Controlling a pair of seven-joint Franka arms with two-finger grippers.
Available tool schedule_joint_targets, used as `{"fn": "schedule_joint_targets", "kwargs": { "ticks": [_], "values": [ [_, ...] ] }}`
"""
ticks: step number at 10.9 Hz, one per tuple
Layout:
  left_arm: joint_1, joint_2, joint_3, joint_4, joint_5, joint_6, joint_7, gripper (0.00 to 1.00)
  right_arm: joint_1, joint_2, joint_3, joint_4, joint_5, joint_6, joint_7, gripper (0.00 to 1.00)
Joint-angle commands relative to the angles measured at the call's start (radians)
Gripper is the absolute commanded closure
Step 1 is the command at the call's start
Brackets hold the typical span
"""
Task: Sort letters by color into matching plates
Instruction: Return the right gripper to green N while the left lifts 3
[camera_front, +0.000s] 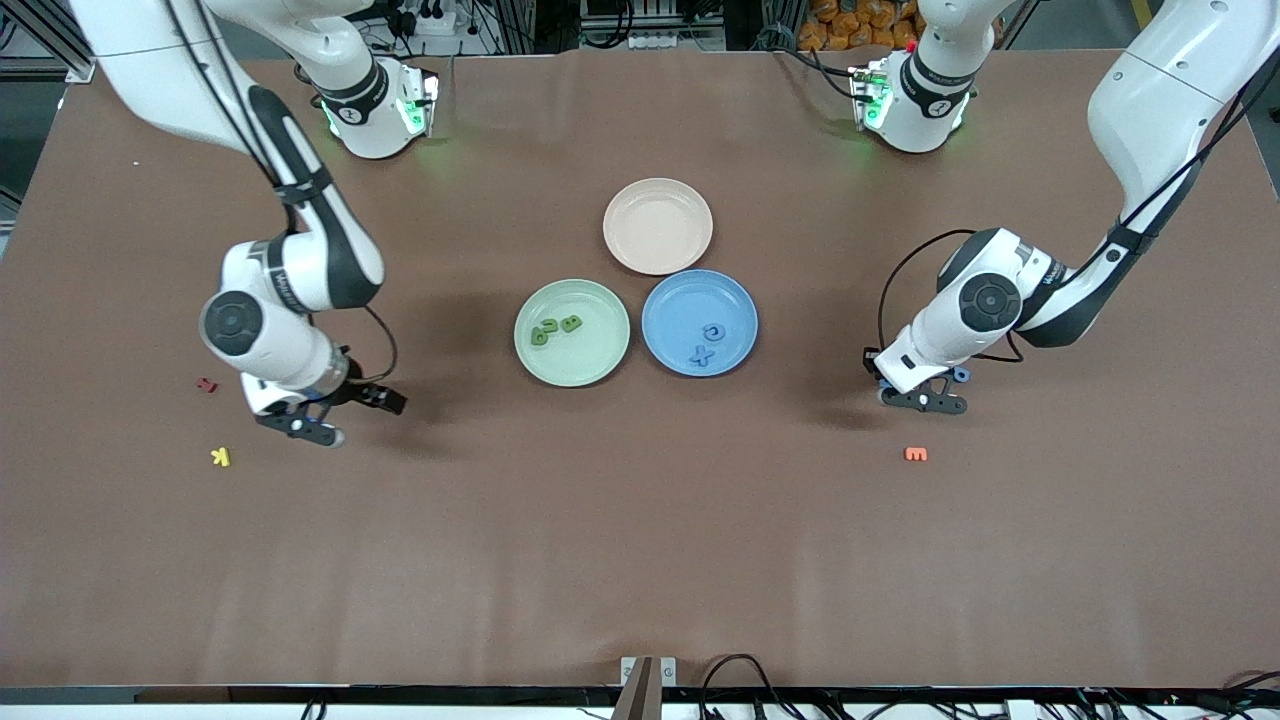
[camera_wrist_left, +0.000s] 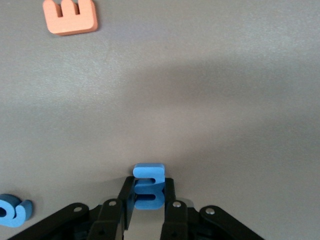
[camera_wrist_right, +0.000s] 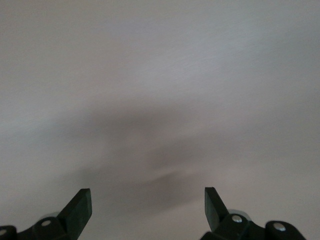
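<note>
The pale green plate (camera_front: 572, 370) holds green letters (camera_front: 556, 328), and the blue plate (camera_front: 668, 345) beside it holds two blue letters (camera_front: 706, 343). My left gripper (camera_front: 925, 400) is low over the table toward the left arm's end, its fingers (camera_wrist_left: 172, 200) shut on a blue letter (camera_wrist_left: 148, 187) that stands between them. Another blue letter (camera_wrist_left: 12, 211) lies on the table close beside that gripper. My right gripper (camera_front: 320, 415) hangs open over bare table (camera_wrist_right: 160, 100) toward the right arm's end, with nothing between its fingers.
A beige-pink plate (camera_front: 657, 225) sits empty, farther from the front camera than the two plates. An orange letter (camera_front: 915, 454) (camera_wrist_left: 70, 16) lies near the left gripper. A red letter (camera_front: 206, 385) and a yellow K (camera_front: 221, 457) lie near the right gripper.
</note>
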Motion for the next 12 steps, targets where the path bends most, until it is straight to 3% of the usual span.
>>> {"fn": "schedule_joint_targets", "kwargs": {
  "ticks": [1,4,9,12],
  "values": [
    [-0.007,-0.032,-0.022,0.038,-0.007,-0.087,-0.032,1.00,-0.138,-0.017,0.018,-0.025,-0.013,-0.004,-0.126,0.00],
    [-0.036,-0.032,-0.083,0.147,-0.142,-0.241,-0.037,1.00,-0.255,-0.017,0.017,-0.045,-0.048,0.007,-0.223,0.00],
    [-0.280,-0.013,-0.083,0.305,-0.191,-0.438,-0.363,1.00,-0.370,-0.001,0.020,-0.048,-0.125,0.021,-0.227,0.00],
    [-0.358,0.014,-0.079,0.355,-0.242,-0.462,-0.469,1.00,-0.403,0.004,0.020,-0.063,-0.125,0.041,-0.262,0.00]
  ]
}}
